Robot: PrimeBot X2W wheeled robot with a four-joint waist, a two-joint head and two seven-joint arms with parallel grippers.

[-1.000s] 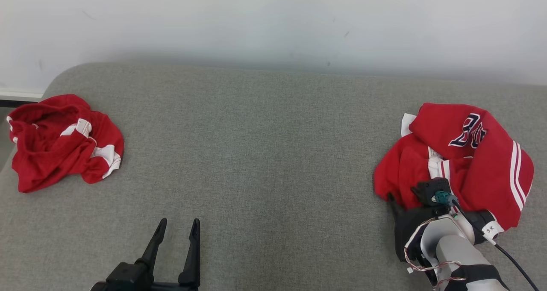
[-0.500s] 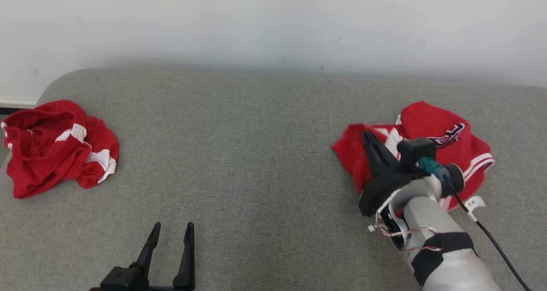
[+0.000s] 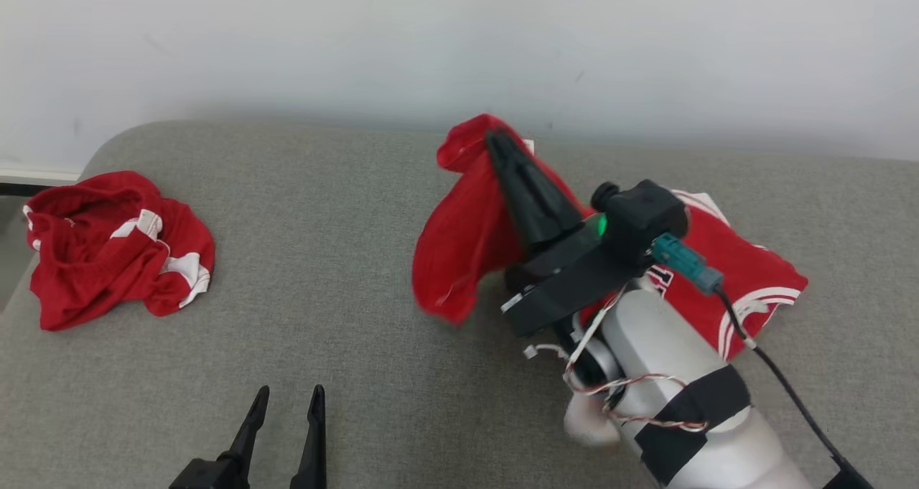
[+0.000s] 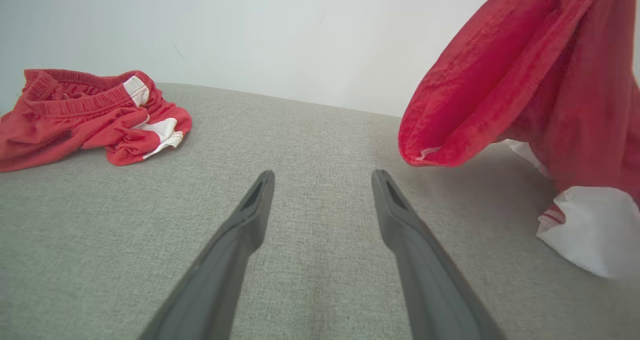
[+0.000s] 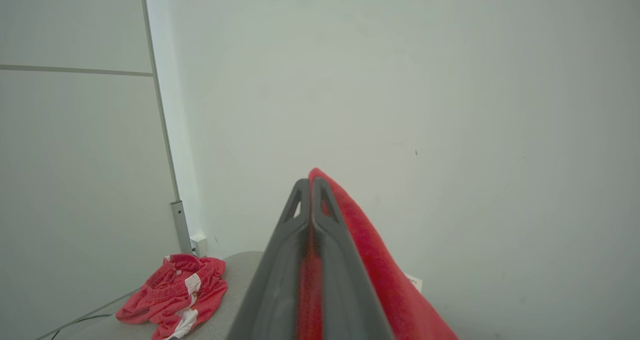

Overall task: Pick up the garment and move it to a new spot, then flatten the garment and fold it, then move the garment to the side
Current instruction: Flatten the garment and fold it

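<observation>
1. Standing at the back is a big pale wall (image 3: 646, 44), plain and light.
2. Next comes a wide grey surface (image 3: 344, 273) with soft cloth on top and a round corner at the far left.
3. The garment (image 3: 459, 245) is red with white stripes. It is on the right half of the surface. One part of it is lifted up in the air. The rest lies spread on the surface behind the right arm. The lifted part hangs down in a loose fold, and its low edge is just above the surface, near the middle.
4. The right arm (image 3: 660, 352) is pale grey with black tape round it and thin wires. It reaches up and to the left over the garment.
5. A pair of red shorts (image 3: 108, 252) with white patches lies in a crumpled heap at the far left of the surface, well apart from the garment.
6. The right hand (image 3: 497, 141) has its two dark fingers pressed together, clamped on the top of the lifted red cloth. The fingers point up toward the wall.
7. The left hand (image 3: 289, 396) is low at the near edge, over bare surface. Its two fingers are apart, with nothing between them.
8. A thin black cable (image 3: 790, 396) runs from a blue-green plug on the right arm down to the right.
</observation>
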